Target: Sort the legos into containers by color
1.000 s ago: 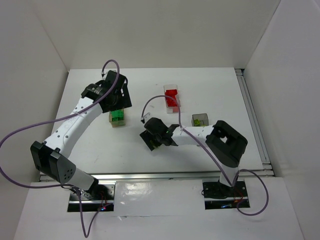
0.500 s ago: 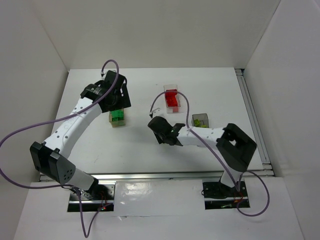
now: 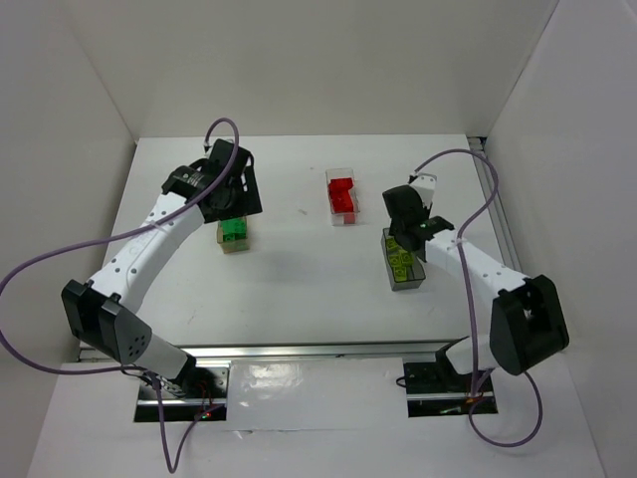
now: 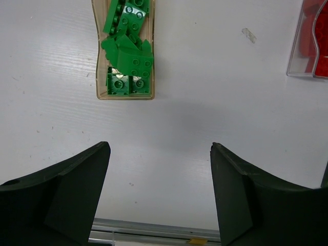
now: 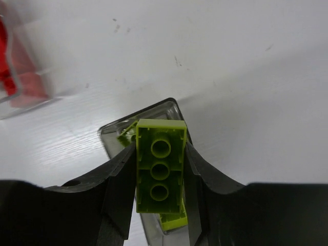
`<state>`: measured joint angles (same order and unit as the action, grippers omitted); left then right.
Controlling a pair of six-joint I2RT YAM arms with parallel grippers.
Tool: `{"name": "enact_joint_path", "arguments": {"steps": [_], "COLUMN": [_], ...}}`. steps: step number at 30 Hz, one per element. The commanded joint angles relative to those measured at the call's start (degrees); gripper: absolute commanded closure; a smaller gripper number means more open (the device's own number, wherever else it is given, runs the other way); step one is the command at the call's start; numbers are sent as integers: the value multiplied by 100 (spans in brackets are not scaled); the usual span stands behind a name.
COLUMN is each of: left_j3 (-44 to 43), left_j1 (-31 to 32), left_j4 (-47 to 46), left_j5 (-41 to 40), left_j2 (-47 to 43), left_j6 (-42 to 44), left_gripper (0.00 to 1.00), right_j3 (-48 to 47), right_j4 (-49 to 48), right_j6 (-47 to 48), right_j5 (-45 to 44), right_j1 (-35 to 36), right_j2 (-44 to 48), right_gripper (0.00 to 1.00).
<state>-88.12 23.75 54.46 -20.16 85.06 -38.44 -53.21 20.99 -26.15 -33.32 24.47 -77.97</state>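
Note:
My right gripper (image 5: 160, 149) is shut on a lime yellow-green lego bar (image 5: 160, 166), its hollow underside facing the camera. It hangs just above the dark smoky-grey container (image 5: 114, 134), which holds more lime legos (image 3: 401, 261). In the top view the right gripper (image 3: 406, 227) sits over that container's (image 3: 408, 287) far end. My left gripper (image 4: 160, 149) is open and empty over bare table, near the tan plastic container (image 4: 124, 96) of dark green legos (image 4: 127, 51). Red legos (image 3: 341, 194) lie in the clear container (image 3: 343, 171).
A tiny clear scrap (image 4: 249, 35) lies on the table between the tan and clear containers. White walls enclose the table on the left, back and right. A metal rail (image 3: 508, 239) runs along the right edge, and a purple cable (image 3: 453, 159) loops above the right arm.
The right arm swung from the table's middle out to the right and now holds the lime bar over the dark container; its jaws closed on the way. The left arm stayed put.

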Motion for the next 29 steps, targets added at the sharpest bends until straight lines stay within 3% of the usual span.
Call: {"name": "enact_joint_path", "arguments": {"steps": [1, 4, 5, 10, 14, 19, 21, 22, 26, 29], "left_j3": [-250, -250, -250, -250, -355, -425, -426, -426, -487, -487], "left_j1": [-37, -37, -37, -37, -37, -90, -90, -90, -90, -90], "left_j4": [-76, -76, -76, -76, -76, -76, -76, -76, -76, -76], "left_j5": [118, 118, 118, 118, 171, 100, 240, 241, 320, 320], "left_j2": [81, 81, 81, 29, 81, 81, 81, 81, 134, 134], "left_j6": [179, 179, 179, 179, 231, 170, 170, 170, 170, 170], "left_gripper": [13, 13, 13, 13, 14, 14, 14, 14, 14, 14], "right_j3": [-128, -128, -128, -347, -734, -1839, -2052, -2114, -1895, -1649], "right_j4": [195, 203, 203, 80, 378, 2468, 3126, 3208, 2551, 2252], "right_j6": [-215, -320, -320, -320, -643, -2681, -3290, -3352, -2152, -2217], "right_j5": [-8, -8, -8, -393, -894, -2272, -2442, -2442, -1960, -1880], "right_j1": [-179, -328, -329, -21, -178, -601, -663, -715, -715, -715], "right_j2": [-332, -499, -499, 238, 581, -6, -305, -437, -499, -351], "right_gripper": [72, 29, 20, 0, 0, 0, 0, 0, 0, 0]}}
